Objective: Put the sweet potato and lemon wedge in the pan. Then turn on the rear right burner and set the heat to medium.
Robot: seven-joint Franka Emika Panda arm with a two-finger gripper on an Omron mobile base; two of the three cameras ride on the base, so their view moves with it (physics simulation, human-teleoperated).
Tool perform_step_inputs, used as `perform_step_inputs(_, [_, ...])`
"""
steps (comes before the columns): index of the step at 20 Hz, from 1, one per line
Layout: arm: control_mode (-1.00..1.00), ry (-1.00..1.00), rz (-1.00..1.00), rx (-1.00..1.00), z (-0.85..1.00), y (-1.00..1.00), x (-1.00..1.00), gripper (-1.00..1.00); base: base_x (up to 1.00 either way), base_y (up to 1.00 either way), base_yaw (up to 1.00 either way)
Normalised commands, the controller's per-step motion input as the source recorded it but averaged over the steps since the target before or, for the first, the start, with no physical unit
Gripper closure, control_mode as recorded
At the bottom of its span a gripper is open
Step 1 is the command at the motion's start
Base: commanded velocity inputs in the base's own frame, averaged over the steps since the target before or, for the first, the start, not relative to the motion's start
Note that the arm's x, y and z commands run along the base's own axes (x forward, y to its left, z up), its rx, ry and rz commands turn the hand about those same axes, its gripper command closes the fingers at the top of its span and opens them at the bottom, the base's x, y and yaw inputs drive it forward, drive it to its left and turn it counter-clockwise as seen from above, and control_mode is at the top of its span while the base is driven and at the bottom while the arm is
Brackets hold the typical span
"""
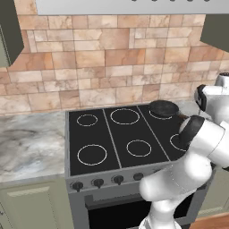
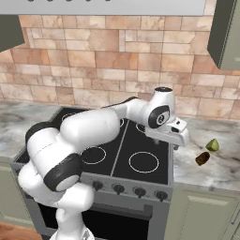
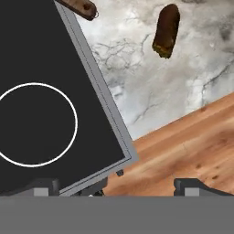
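Hand view: gripper [image 3: 116, 188] hangs over the cooktop's front right corner, its two finger tips set wide apart at the bottom edge with nothing between them, so it is open and empty, presumably readied for a pick. Directly under the hand lies black glass with one plain white ring [image 3: 32, 124], no red glow, beside the steel edge of the stove; wood floor shows past the counter's edge. Ahead of the fingers, well apart from them on the marble counter [image 3: 137, 87], lies the sweet potato [image 3: 166, 31], brown, elongated, lying free. Right base view: gripper [image 2: 177, 140] sits at the stove's right edge, and the sweet potato [image 2: 203, 158] lies to its right with the lemon wedge [image 2: 213, 145] just beyond it, near but not touching. Both still on the counter, so neither has reached the pan. Left base view: pan [image 1: 163, 108] rests on the rear right burner, farther back than the hand, empty as far as I can tell; handle end [image 3: 77, 6] in hand view. Judgement: approach toward the sweet potato, first pick pending.
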Motion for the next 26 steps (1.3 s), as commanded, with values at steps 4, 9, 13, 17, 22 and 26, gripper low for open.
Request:
perform_step_inputs(4, [-1.0,-0.01,-0.15,0.0,-0.06,-0.64,0.59,-1.0,0.0,0.0,0.0])
perform_step_inputs(9, [-1.0,-0.04,-0.02,0.03,-0.01,-0.28,0.34,-1.0,0.0,0.0,0.0])
perform_step_inputs(13, [-1.0,-0.02,0.0,0.03,-0.51,-0.3,0.16,-1.0,0.0,0.0,0.0])
perform_step_inputs(17, [-1.0,0.0,0.0,0.03,-0.87,-0.29,0.05,-1.0,0.0,0.0,0.0])
perform_step_inputs(22, [-1.0,-0.08,0.0,0.0,-0.31,-0.34,0.23,-1.0,0.0,0.0,0.0])
perform_step_inputs(26, [-1.0,-0.03,0.0,0.0,-0.14,-0.51,0.4,-1.0,0.0,0.0,0.0])
